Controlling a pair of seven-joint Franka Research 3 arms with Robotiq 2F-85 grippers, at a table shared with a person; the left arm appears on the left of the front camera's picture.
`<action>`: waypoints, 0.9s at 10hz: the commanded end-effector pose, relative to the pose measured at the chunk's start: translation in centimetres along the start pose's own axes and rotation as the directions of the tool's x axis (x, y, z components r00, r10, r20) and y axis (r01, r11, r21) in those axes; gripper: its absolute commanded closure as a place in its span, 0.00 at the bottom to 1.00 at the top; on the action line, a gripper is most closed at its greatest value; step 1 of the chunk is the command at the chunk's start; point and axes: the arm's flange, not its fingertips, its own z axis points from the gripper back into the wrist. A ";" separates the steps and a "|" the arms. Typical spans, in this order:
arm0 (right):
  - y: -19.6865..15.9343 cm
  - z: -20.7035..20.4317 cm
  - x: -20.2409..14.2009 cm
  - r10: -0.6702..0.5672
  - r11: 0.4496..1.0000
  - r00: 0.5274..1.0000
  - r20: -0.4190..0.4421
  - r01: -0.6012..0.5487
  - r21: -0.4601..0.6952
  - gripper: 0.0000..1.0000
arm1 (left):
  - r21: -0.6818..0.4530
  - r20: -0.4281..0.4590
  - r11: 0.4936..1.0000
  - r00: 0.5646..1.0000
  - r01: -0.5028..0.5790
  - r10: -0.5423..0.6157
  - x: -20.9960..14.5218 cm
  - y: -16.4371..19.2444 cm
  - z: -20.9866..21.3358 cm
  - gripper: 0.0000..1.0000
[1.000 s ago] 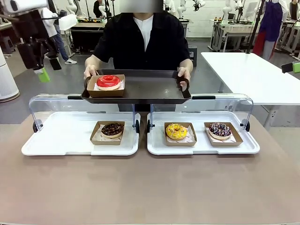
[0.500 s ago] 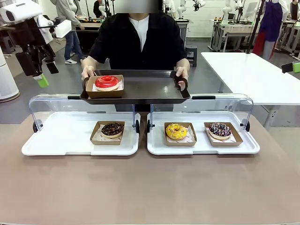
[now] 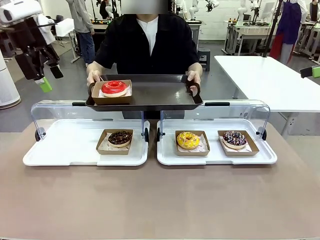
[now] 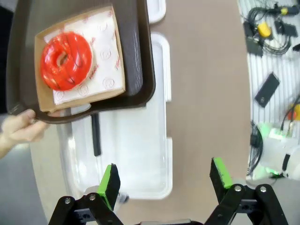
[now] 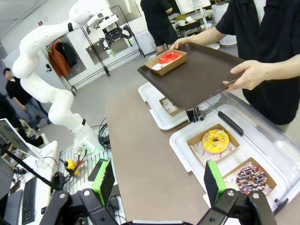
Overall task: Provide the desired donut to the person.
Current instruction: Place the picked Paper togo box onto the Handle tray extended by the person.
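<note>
Found the red donut [image 3: 114,86] resting in its open cardboard box [image 3: 112,99] at the robot's-left end of the dark serving tray [image 3: 160,92], held level above the far edge of the desk [image 3: 160,200] by the person [image 3: 150,45], one hand at each short end. Judged the handover as good as done, with that donut seemingly the one wanted. Could not confirm the wish itself from the scene.

Noted the left end effector [image 3: 51,78] raised high at the far left, well apart from tray and box, fingers spread wide and gripping nothing. Confirmed the same in its wrist view, looking down past the parted green pads [image 4: 111,185] onto donut and box. Noted the right end effector [image 5: 158,180] likewise spread wide and empty, hanging back from the display.

Counted three more on the desk, each boxed: chocolate donut [image 3: 120,137] in the left white tray [image 3: 50,161], yellow donut [image 3: 188,139] and sprinkled donut [image 3: 234,138] side by side in the right white tray [image 3: 215,161], clear lids [image 3: 60,110] tipped back.

Reckoned any of these light, soft and easily crushed, with sticky glaze prone to smearing, and the box thin but stiff enough for carrying. Would pinch a box side wall, one finger inside the rim and one outside, clear of the icing, keeping it level to avoid tipping the load or bending the card.
</note>
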 end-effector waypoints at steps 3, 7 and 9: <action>0.0 0.0 0.1 0.010 1.000 1.000 0.016 -0.010 0.012 0.00 | -0.034 0.429 0.999 0.903 0.020 -0.003 -10.6 2.4 3.0 0.00; 0.0 0.0 0.1 0.010 1.000 1.000 0.016 -0.010 0.012 0.00 | -0.039 0.604 0.994 0.789 -0.107 0.109 -18.6 2.1 2.4 0.00; 0.0 0.0 0.1 0.010 1.000 1.000 0.016 -0.010 0.012 0.00 | -0.016 0.650 0.988 0.749 -0.154 0.127 -21.4 1.4 1.9 0.00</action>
